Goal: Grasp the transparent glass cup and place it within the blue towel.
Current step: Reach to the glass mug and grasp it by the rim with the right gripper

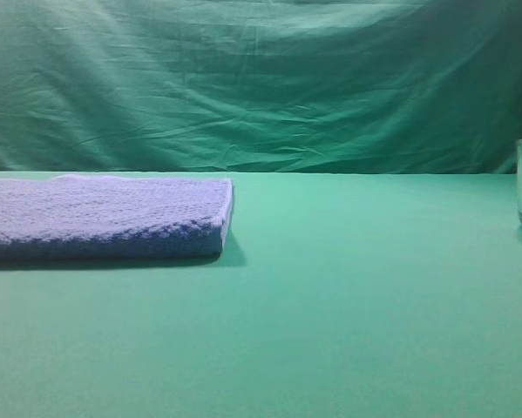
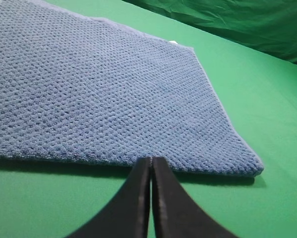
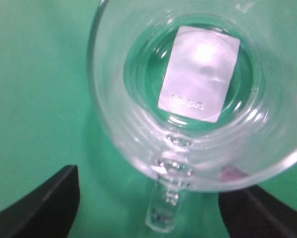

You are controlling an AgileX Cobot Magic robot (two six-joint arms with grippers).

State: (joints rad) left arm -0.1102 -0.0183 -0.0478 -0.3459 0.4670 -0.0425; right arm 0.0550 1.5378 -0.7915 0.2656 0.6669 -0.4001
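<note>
Now the right gripper (image 3: 148, 208) stood wide open around the transparent glass cup (image 3: 200, 94), so it needed to squeeze gently by the handle (image 3: 168, 198), staying straight.

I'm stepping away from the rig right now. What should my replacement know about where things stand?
Left pincer: shut, empty, hovering at the near edge of the blue towel.
Right pincer: open, fingers either side of the glass cup, handle toward the camera; no grip visible.
Cup stands upright on the green table, far right, well apart from the towel.
Done: approach to the cup.
Left: close on cup, lift, carry to towel, set down.
</note>
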